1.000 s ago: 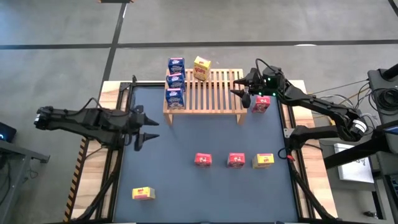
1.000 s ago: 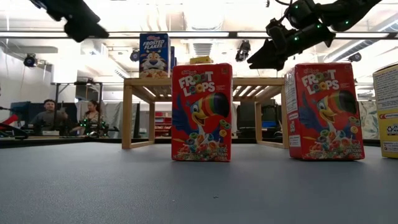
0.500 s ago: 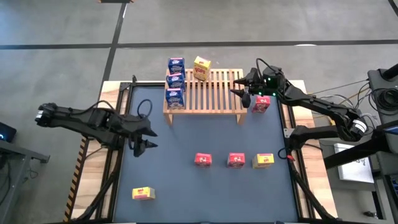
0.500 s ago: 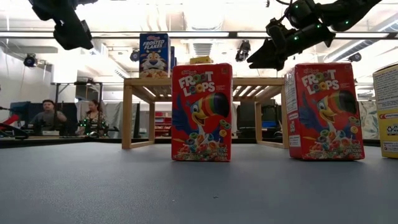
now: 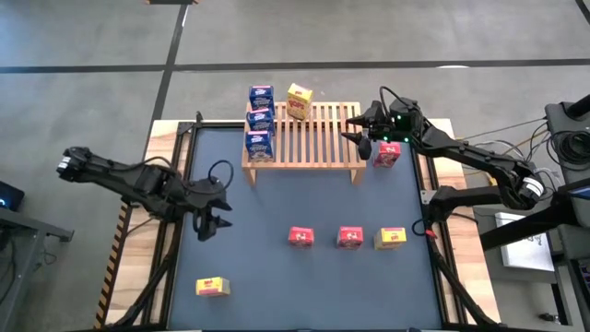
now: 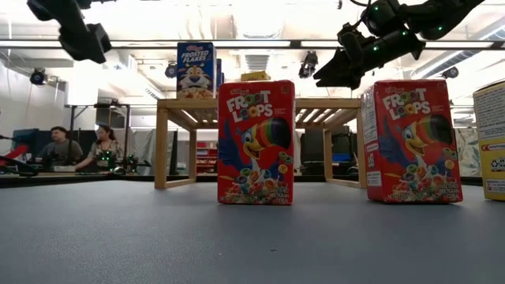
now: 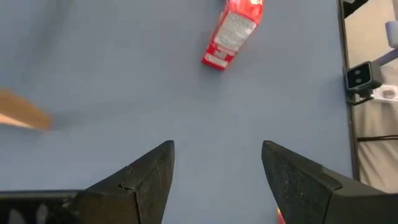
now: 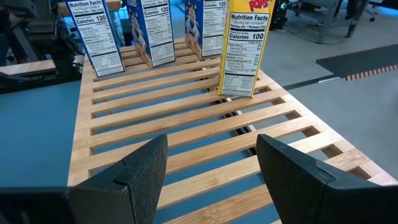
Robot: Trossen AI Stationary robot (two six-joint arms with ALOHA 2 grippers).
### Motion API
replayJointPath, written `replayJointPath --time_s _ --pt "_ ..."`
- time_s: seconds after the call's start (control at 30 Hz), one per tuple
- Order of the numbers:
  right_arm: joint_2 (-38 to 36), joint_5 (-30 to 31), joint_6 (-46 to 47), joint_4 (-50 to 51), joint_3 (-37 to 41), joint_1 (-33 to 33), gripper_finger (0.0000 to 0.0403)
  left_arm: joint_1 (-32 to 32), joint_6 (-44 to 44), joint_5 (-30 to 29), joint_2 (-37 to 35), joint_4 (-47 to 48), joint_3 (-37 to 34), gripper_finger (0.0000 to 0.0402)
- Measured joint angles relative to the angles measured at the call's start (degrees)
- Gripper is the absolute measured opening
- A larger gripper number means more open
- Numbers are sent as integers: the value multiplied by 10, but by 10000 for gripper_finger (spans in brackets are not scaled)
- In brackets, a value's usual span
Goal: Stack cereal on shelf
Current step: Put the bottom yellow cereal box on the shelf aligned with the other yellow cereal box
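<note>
Nearest me, a yellow box [image 5: 213, 288] stands upright at the bench's [image 5: 277, 286] front left corner, well apart from everything else. Further in, toward the right, I see a row of three standing boxes: two red boxes [image 5: 300, 237] [image 5: 349, 237] and a yellow one [image 5: 391, 239] at the right end. In the low view the two red ones [image 6: 256, 143] [image 6: 410, 142] fill the foreground.

My left hand [image 5: 208, 228] hangs above the bench left of that row, fingers [image 7: 147, 180] released and holding nothing; its wrist camera looks down on bare bench and one red box [image 7: 231, 33].

Beyond sits the shelf [image 5: 304, 140] (slatted top, short legs). Three blue boxes [image 5: 259, 145] [image 5: 260, 120] [image 5: 261, 96] stand in a line along its left end, and a yellow box [image 5: 299, 101] stands near its far edge, just right of them. From the right wrist I see their back panels [image 8: 100, 41].

My right hand [image 5: 361, 138] hovers over the shelf's right end, fingers [image 8: 140, 171] spread and empty. A third red box [image 5: 387, 154] stands on the bench just beside that end of the shelf.

In the room behind, two people [image 6: 79, 147] sit at a desk.
</note>
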State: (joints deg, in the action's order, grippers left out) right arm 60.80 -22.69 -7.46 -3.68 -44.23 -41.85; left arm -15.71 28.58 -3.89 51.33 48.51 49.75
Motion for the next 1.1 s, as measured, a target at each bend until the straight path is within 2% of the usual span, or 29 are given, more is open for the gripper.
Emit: replayJointPath --time_s 0.17,0.33,0.5,0.8,1.1 --pt "0 0 0 0 0 0 235 -57 63 -3 1 5 -3 226" --pt "0 0 2 0 0 0 235 -133 107 -58 10 5 2 226" --pt "0 0 4 0 0 0 235 -179 154 -81 27 14 19 226" --pt "0 -2 20 0 0 0 235 -202 166 -99 86 63 84 226" --pt "0 -2 16 0 0 8 235 -229 205 -74 144 89 114 226"
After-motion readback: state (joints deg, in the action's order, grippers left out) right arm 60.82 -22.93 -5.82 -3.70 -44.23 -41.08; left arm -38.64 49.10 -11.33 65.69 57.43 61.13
